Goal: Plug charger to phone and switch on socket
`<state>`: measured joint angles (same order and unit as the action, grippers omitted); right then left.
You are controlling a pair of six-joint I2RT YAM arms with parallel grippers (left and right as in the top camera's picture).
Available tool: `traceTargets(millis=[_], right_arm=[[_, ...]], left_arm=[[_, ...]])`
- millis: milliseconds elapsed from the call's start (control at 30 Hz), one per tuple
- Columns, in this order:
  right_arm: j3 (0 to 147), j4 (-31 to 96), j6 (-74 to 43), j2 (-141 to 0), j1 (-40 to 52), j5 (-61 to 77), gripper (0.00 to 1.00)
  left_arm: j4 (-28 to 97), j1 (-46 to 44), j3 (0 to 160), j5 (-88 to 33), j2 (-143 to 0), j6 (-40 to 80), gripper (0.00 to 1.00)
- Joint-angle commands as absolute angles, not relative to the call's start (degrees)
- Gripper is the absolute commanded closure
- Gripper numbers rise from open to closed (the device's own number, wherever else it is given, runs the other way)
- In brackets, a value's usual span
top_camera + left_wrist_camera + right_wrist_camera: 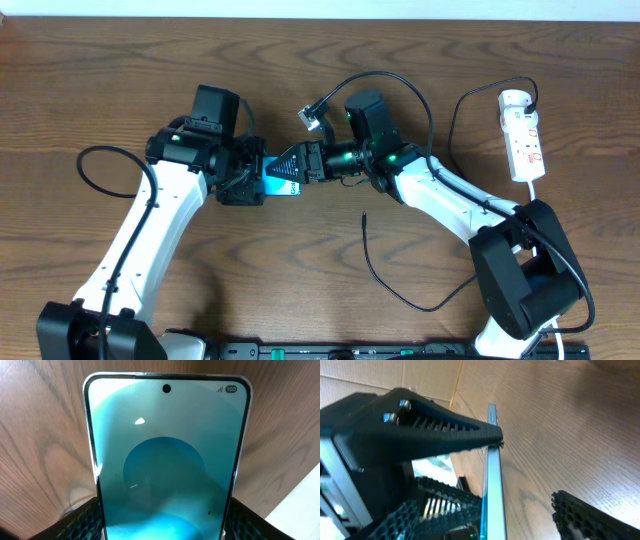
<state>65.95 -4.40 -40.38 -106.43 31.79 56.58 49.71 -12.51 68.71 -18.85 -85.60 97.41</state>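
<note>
The phone, screen light blue, is held off the table at mid-table. My left gripper is shut on its lower end; in the left wrist view the phone fills the frame with both fingers of the left gripper against its side edges. My right gripper is open and straddles the phone's other end. In the right wrist view the phone shows edge-on, with a gap to one finger of the right gripper. The charger lies loose on the table, tip free. The socket lies far right.
The charger's cable runs along the table past the right arm's base and up to the socket's top end, where a black plug sits. The left arm's thick black cable loops at left. A black bar lines the front edge.
</note>
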Motion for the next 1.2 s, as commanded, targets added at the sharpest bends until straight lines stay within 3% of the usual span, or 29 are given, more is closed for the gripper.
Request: traceTargets(millis=[0, 233, 1167], right_arm=[[66.8, -4.5, -43.3, -106.3, 32.4, 56.7, 0.2], [66.8, -4.5, -45.8, -106.3, 32.9, 55.5, 0.41], [66.8, -3.9, -46.3, -106.3, 34.6, 52.6, 0.71]], left_arm=[[49.7, -13.5, 68.6, -19.7, -85.0, 99.8, 0.93], [49.6, -13.7, 68.6, -19.7, -85.0, 100.4, 0.93], [49.6, -13.9, 68.6, -18.5, -85.0, 100.2, 0.93]])
